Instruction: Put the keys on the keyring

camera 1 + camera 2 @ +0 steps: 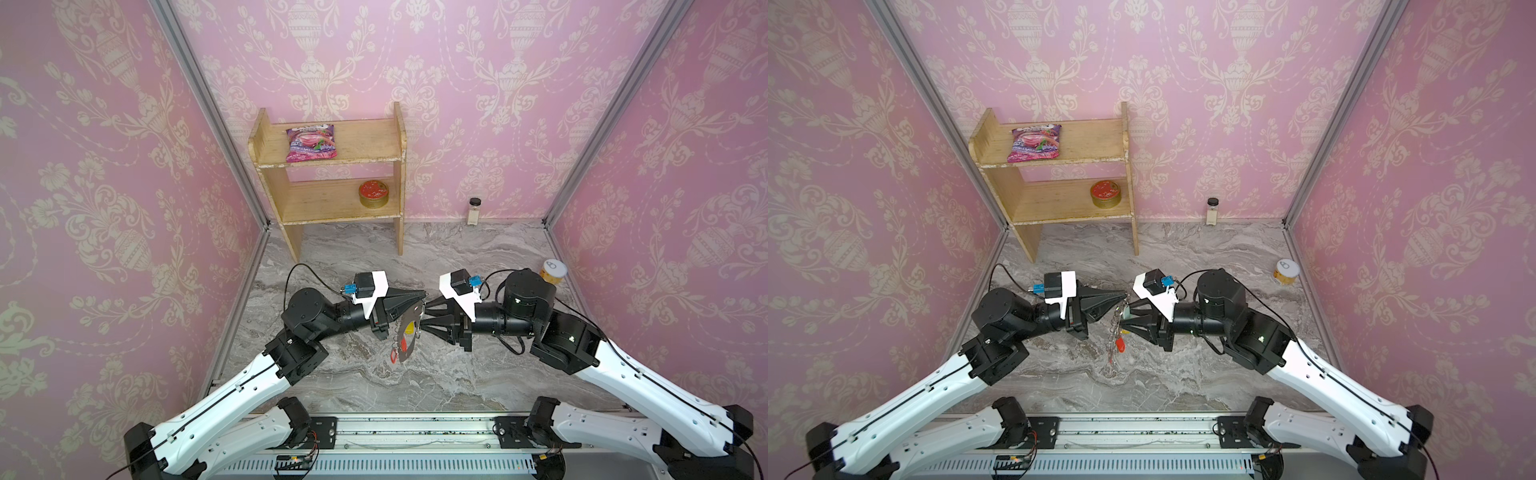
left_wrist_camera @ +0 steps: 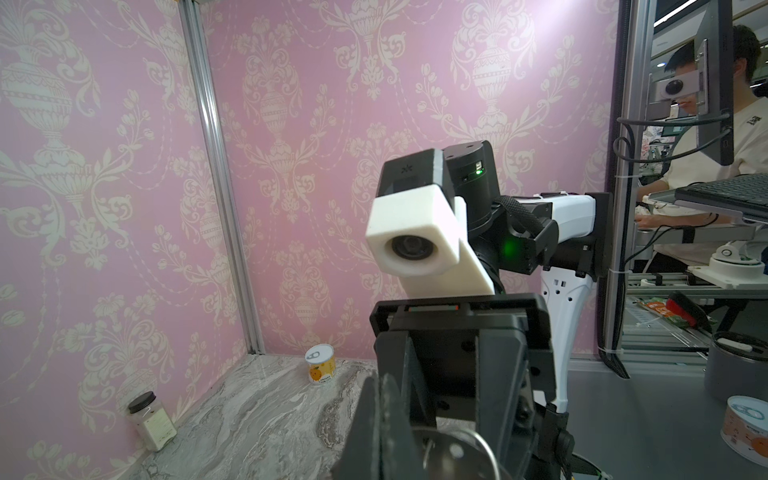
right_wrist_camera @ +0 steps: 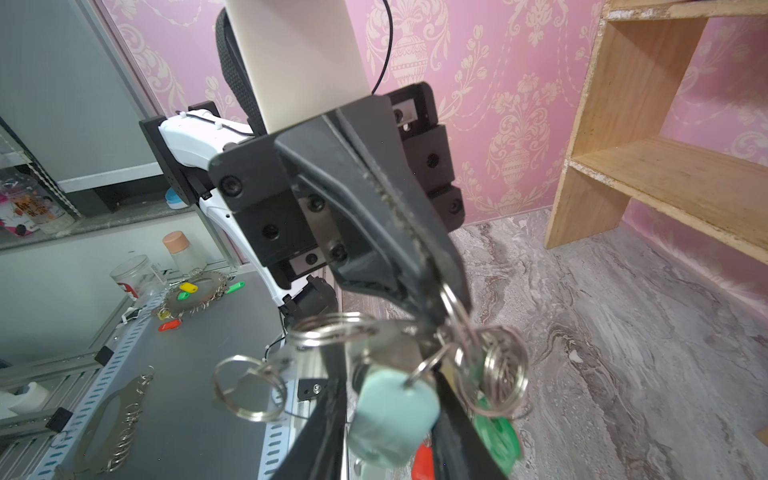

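We see a wooden shelf (image 1: 365,143) at far left: snack packet (image 1: 311,143) on top, red-lidded tin (image 1: 374,193) below. A black-capped jar (image 1: 473,210) stands to its right.

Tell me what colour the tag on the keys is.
The tag is pale mint green; the right wrist view shows it best.

Keyring (image 1: 409,338) between left gripper (image 1: 424,296), right gripper (image 1: 424,316) (keys (image 3: 390,415) in latter).
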Controlling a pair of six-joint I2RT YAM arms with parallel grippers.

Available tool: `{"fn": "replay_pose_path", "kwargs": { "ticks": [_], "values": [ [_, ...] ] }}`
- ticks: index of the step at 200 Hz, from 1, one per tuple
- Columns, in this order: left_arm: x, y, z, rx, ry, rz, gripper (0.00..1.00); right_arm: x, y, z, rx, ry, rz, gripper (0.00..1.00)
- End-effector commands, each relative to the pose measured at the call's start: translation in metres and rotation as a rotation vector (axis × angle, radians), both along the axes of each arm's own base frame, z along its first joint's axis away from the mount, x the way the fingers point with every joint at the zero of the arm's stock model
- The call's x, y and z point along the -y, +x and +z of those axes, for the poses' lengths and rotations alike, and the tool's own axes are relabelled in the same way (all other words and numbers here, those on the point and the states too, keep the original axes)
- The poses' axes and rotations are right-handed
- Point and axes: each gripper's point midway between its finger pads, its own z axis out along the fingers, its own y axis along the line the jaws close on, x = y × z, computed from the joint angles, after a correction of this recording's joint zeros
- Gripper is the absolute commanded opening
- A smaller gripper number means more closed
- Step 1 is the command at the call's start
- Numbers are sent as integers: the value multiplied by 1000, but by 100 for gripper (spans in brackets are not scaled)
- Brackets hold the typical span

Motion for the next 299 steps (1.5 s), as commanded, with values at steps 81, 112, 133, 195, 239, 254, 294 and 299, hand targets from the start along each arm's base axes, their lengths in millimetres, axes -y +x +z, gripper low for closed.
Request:
{"fn": "replay_pose_path", "kwargs": {
  "ticks": [81,112,133,195,239,254,294,299],
  "values": [
    [-5,-10,19,39,-42,-32,0,3,-3,13,41,23,5,13],
    [-4,-10,19,34,-44,-38,0,1,-3,18,45,41,18,7],
    [-4,-10,19,37,-43,-38,0,0,-2,19,44,44,18,0],
    [-9,-1,1,26,10,40,0,18,-3,17,36,-68,-44,0],
    [-11,8,-19,-8,62,99,0,31,0,15,32,-192,-86,0],
    [-12,11,-23,-20,68,118,7,32,2,18,37,-215,-93,0],
    [-25,22,-40,-69,102,219,63,35,10,25,51,-308,-114,0],
    [-27,23,-42,-77,103,234,69,35,11,25,51,-324,-115,0]
  ]
}}
